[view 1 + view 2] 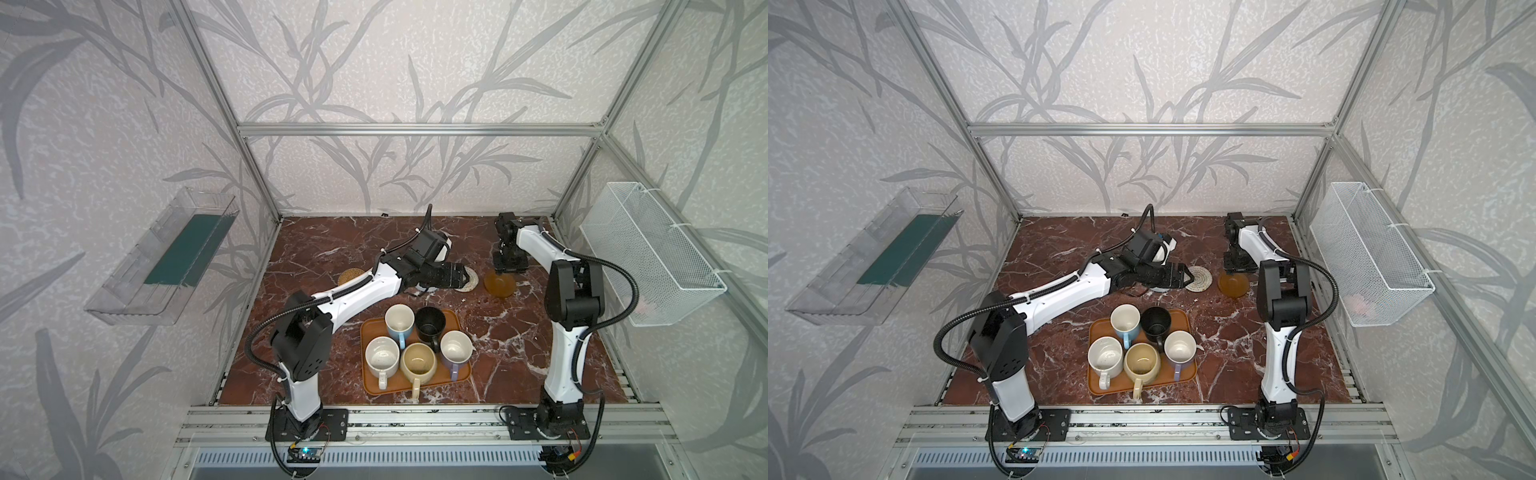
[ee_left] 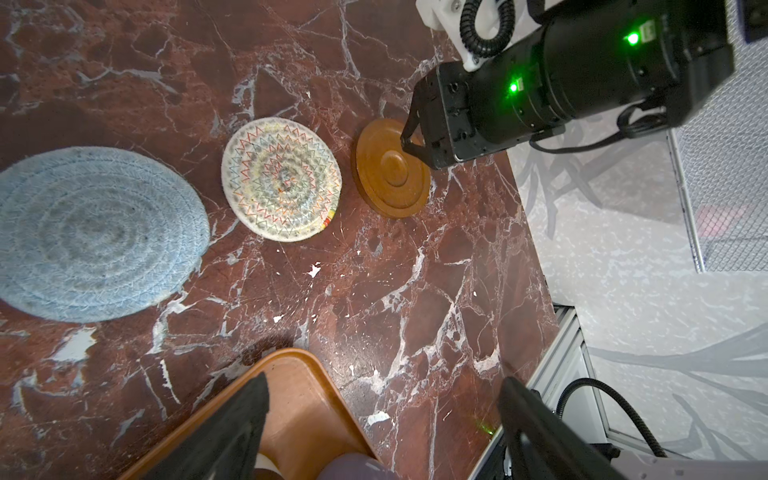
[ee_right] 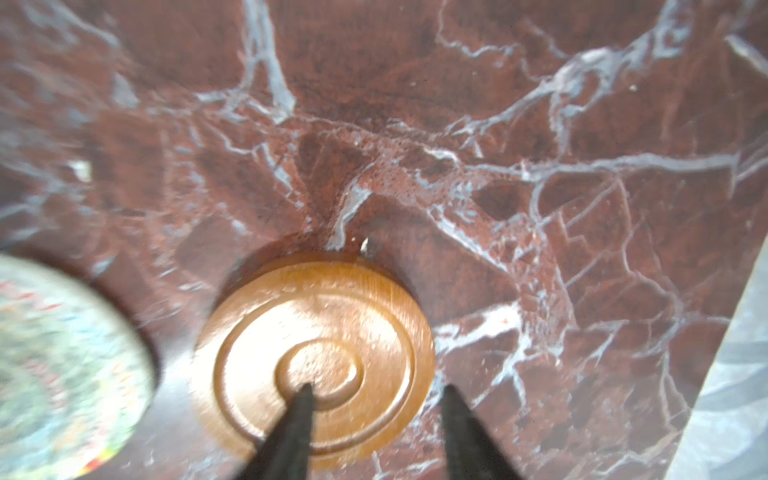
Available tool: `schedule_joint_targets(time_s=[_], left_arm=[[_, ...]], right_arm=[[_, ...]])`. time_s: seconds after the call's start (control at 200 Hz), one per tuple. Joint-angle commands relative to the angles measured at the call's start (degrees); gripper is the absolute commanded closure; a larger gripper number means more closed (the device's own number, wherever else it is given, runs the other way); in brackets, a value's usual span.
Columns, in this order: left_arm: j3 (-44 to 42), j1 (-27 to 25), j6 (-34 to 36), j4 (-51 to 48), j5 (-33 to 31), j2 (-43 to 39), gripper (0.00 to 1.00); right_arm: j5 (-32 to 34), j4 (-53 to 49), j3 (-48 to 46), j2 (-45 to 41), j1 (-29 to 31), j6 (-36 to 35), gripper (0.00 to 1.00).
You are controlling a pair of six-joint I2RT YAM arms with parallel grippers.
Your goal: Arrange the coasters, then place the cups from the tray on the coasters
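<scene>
**Right arm.** The right fingers (image 3: 379,388) stand apart and hold nothing. The brown saucer coaster (image 3: 316,316) lies flat on the surface (image 3: 540,124) directly beneath them. One finger is over its centre boss and the other is just outside its rim, so the rim runs between the two. I judge a straight lift is needed to clear it. Any sideways drift could catch the rim and slide the disc.

**Coaster row.** In the left wrist view, the grey-blue rope coaster (image 2: 91,232), the cream rope coaster (image 2: 281,185) and the brown one lie in one line, each apart from the next. The tan rattan coaster (image 1: 351,277) shows beyond the left forearm in a top view. I cannot find a second brown coaster.

**Left arm.** The left fingers (image 2: 382,380) are wide open and empty. This arm lies across the row and hides the grey-blue coaster in both top views.

**Cups.** All five stand on the tray (image 1: 368,386), on the near side of the row, between the two arm bases. The lavender mug (image 1: 456,347) is nearest the right arm and the speckled white mug (image 1: 381,353) nearest the left. The mugs crowd one another, which leaves little room for fingers.
</scene>
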Motion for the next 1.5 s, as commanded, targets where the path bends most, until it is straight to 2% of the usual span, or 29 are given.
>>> schedule_joint_targets(time_s=[0.0, 0.015, 0.025, 0.035, 0.125, 0.235, 0.39, 0.49, 0.545, 0.735, 0.91, 1.115, 1.43, 1.495], left_arm=[[-0.32, 0.62, 0.35, -1.66, -1.37, -5.1, 0.06], [-0.33, 0.62, 0.41, -1.83, -1.46, -5.55, 0.06], [-0.37, 0.72, 0.45, -1.94, -1.49, -5.79, 0.05], [-0.34, 0.77, 0.43, -2.16, -1.55, -6.11, 0.05], [-1.19, 1.27, 0.63, -3.68, -1.76, -9.08, 0.01], [-2.95, 1.88, 1.04, -7.1, -2.76, -13.6, 0.01], [-5.69, 2.36, 2.04, -15.0, -6.05, -20.36, 0.01], [-8.47, 2.63, 2.22, -19.5, -9.15, -24.92, 0.01], [-10.03, 2.67, 2.42, -21.79, -10.29, -27.17, 0.02], [-16.49, 2.64, 1.6, -26.69, -12.13, -31.07, 0.15], [-21.18, 2.25, 0.15, -27.87, -12.85, -32.8, 0.31], [-21.51, -0.21, -0.76, -32.51, -14.91, -30.57, 0.44], [-22.13, -5.56, -3.14, -30.54, -15.78, -26.73, 0.47], [-21.77, -6.48, -3.23, -30.51, -16.47, -25.55, 0.51]], right_arm=[[-1.48, -1.42, -1.52, -8.59, 1.55, 0.22, 0.15], [-1.26, -1.54, -1.66, -9.52, 1.79, 0.35, 0.1], [-1.06, -1.63, -1.89, -10.2, 1.99, 0.48, 0.02], [-0.88, -1.67, -2.0, -10.82, 2.22, 0.45, 0.0], [-0.77, -2.67, -3.73, -16.26, 4.19, 0.22, 0.01], [-2.15, -3.47, -6.69, -23.86, 7.49, -0.23, 0.01], [-17.04, 1.54, -16.77, -36.94, 9.9, 3.64, 0.01], [-22.06, 5.59, -23.95, -44.74, 13.4, 6.06, 0.01], [-22.6, 6.39, -26.49, -47.92, 16.57, 7.48, 0.01], [-20.79, 8.93, -32.99, -54.77, 28.39, 15.05, 0.01], [-21.64, 14.41, -38.48, -58.18, 35.78, 19.77, 0.01], [-21.18, 19.3, -43.14, -60.67, 37.66, 23.42, 0.0], [-20.32, 21.45, -44.77, -58.16, 40.94, 24.94, 0.01], [-20.3, 21.75, -44.86, -57.96, 41.11, 25.3, 0.01]])
